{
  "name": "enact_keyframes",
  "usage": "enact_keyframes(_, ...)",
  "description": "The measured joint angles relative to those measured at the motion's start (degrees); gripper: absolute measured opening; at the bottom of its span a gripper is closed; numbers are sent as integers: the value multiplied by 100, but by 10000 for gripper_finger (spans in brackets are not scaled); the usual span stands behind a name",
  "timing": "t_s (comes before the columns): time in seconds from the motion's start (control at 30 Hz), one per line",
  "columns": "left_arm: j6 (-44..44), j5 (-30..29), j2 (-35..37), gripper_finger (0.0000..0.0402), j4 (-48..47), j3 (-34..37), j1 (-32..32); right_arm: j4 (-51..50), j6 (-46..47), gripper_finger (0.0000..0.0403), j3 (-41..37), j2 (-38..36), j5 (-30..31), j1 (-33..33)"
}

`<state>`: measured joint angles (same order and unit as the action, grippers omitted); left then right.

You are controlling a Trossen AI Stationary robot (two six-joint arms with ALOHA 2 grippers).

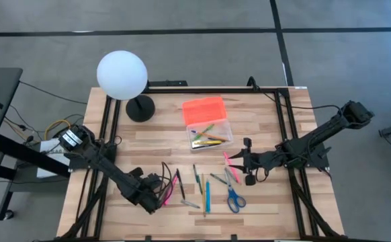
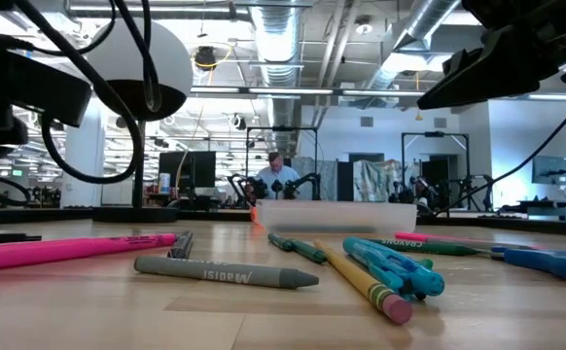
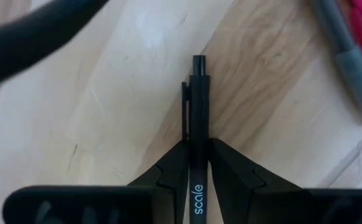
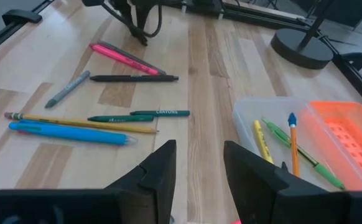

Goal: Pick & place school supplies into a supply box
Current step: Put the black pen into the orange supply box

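A clear plastic box [image 1: 209, 134] with its orange lid [image 1: 204, 109] tipped open is sitting mid-table, holding a few pens. More pens, pencils and markers [image 1: 202, 188] are lying scattered in front of it, beside blue-handled scissors [image 1: 234, 198].

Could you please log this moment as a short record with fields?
left gripper: shut on black pen, low over the table's front left
right gripper: open, empty, hovering right of the loose supplies
supply box: clear, holding several pens; orange lid lying behind it
still on table: scissors, pink highlighter, blue pen, pencil
bystander object: globe lamp, back left
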<state>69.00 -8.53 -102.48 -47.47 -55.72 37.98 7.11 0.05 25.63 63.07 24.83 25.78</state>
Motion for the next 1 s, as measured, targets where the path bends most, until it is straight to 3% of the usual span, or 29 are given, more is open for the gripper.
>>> enact_keyframes(0.37,-386,383,4,61,324,28,-5,3,0,127,0,0,14,-5)
enact_keyframes(0.73,-621,318,7,61,375,33,-21,2,0,127,0,0,14,-5)
enact_keyframes(1.0,-810,36,9,18,378,29,-11,-2,-2,127,0,0,17,-5)
